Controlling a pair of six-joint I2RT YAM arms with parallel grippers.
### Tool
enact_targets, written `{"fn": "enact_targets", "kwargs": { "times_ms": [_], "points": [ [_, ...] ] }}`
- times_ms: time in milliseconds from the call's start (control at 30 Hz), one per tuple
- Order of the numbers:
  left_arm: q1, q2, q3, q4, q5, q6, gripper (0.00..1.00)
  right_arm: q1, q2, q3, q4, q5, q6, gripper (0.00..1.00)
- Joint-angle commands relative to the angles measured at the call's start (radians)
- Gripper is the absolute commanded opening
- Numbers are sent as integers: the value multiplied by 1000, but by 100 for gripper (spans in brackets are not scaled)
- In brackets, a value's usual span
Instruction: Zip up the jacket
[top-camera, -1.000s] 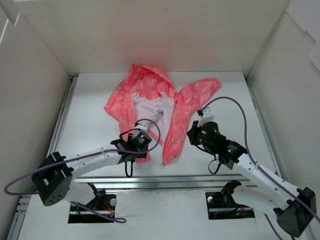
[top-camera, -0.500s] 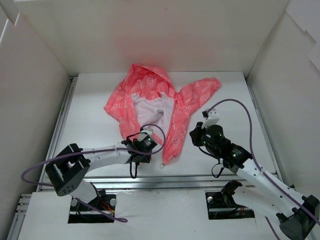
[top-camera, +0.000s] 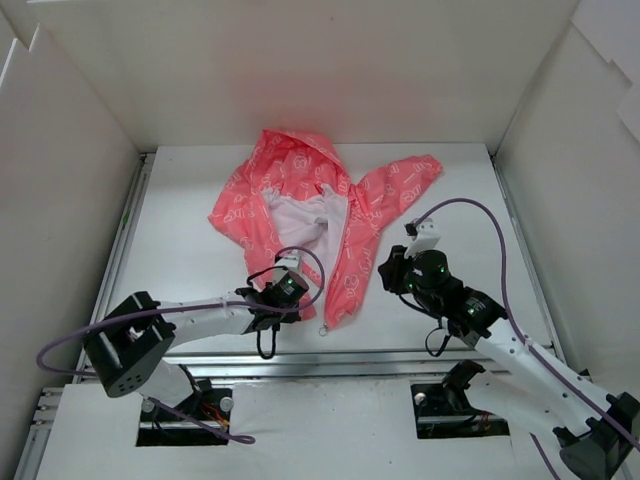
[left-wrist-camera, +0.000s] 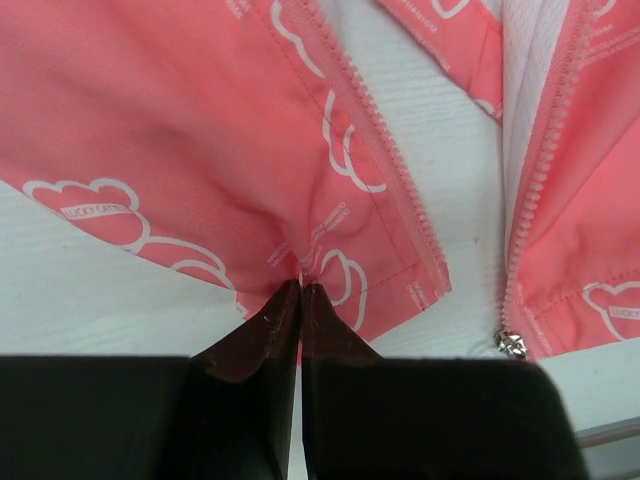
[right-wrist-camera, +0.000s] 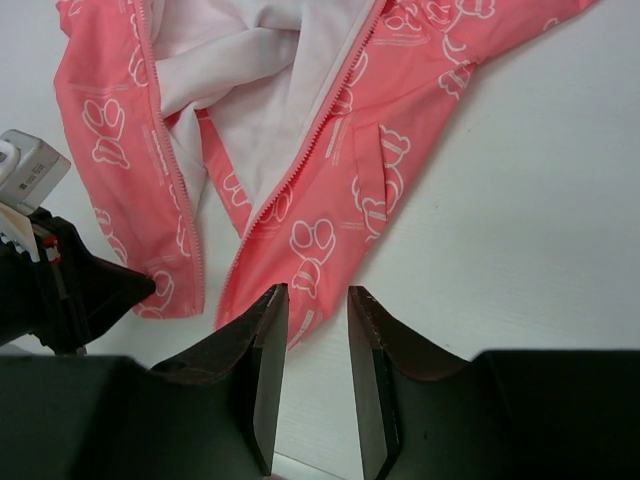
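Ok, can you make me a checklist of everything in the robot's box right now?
Surface: white table.
Job's things: jacket lies unzipped, white lining showing, hood toward the back wall; zipper slider sits at the bottom of one front edge.
Clutter: nothing seen.
Grippers: left gripper shut, pinching the jacket's bottom hem; right gripper slightly open, held high over bare table to the right of the jacket.
Cables: purple cables loop off both arms.
Surroundings: white walls on three sides.

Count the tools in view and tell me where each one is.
2. The left tool is pinched shut on the jacket's bottom hem, beside one zipper edge. The right tool hangs slightly open, high over bare table to the right of the jacket. Neither is hidden.
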Motion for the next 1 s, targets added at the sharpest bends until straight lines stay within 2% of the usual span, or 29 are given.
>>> {"fn": "enact_targets", "kwargs": {
  "times_ms": [0,33,67,100,133,233,333,433,467,567,733,967],
  "points": [
    [37,-74,-50,-11,36,-45,0,8,44,69,55,-62,-15,28],
    [47,-142,-58,-8,36,-48,0,6,80,74,67,-93,0,27],
    [56,-179,-62,-3,35,-51,0,8,101,75,81,-130,10,22],
    [74,-221,-71,27,30,-57,0,11,125,83,133,-173,19,0],
    [74,-305,-99,49,27,-63,0,11,148,88,158,-258,40,0],
    [100,-446,-162,168,24,-99,0,31,249,123,244,-384,130,0],
    [125,-544,-209,242,4,-131,0,51,331,123,389,-458,244,0],
    [134,-620,-295,360,-18,-151,0,62,436,140,505,-513,361,30],
    [145,-632,-309,404,-10,-154,0,66,456,146,532,-538,393,44],
    [145,-642,-309,394,1,-134,0,77,532,146,673,-619,500,57],
    [154,-652,-342,426,33,-146,0,82,604,150,738,-629,548,57],
    [154,-674,-345,449,67,-131,0,85,613,166,684,-580,531,51]
  ]
}}
